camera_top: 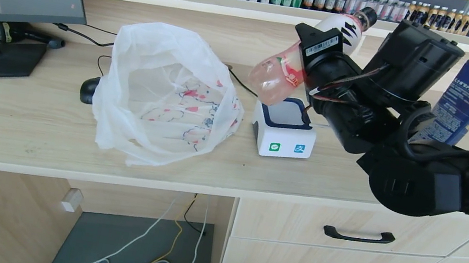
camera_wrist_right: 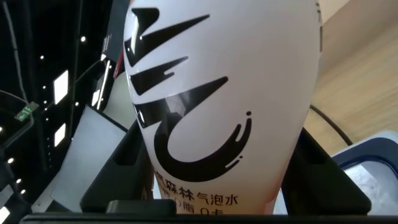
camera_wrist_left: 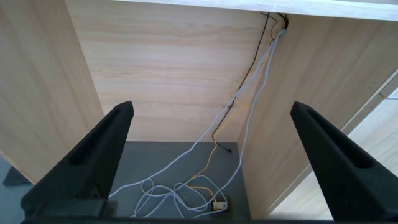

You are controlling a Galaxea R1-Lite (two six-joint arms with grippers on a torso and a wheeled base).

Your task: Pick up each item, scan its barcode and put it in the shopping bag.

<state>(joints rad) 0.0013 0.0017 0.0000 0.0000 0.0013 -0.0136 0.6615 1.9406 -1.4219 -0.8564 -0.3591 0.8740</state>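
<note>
R gripper (camera_top: pixel 307 60), closest to the head cam, is clamped across the mid-body of the clear plastic drink bottle w/ white-and-black sleeve, pink liquid and dark cap (camera_top: pixel 276 74). Bottle is held in the air, not on the counter. Long axis is tilted: cap up and back twd the robot's right, base down and fwd-left, hanging just over the white cube scanner w/ dark-blue-rimmed window (camera_top: pixel 284 130). Key relation: the crumpled translucent white plastic shopping bag w/ red and blue print (camera_top: pixel 164 90) sits just beside the scanner on the robot's left w/ its mouth open upward, so from the gripper the drop spot lies left and lower. R arm is the nearer one by far; L gripper (camera_wrist_left: pixel 211 109) hangs below the light wood counter (camera_top: pixel 0 119) w/ fingers wide apart, nothing btwn them, facing loose cables on the floor. Judgement: scan step is in hand, bagging comes after. R wrist view adds what the head view can't give: the bottle (camera_wrist_right: pixel 217 93) sits square btwn both dark jaws, w/ a corner of the scanner rim (camera_wrist_right: pixel 367 162) beyond it. Can't tell which way its barcode faces. Further out, a tall blue printed tube (camera_top: pixel 468 103) stands behind the R arm
</note>
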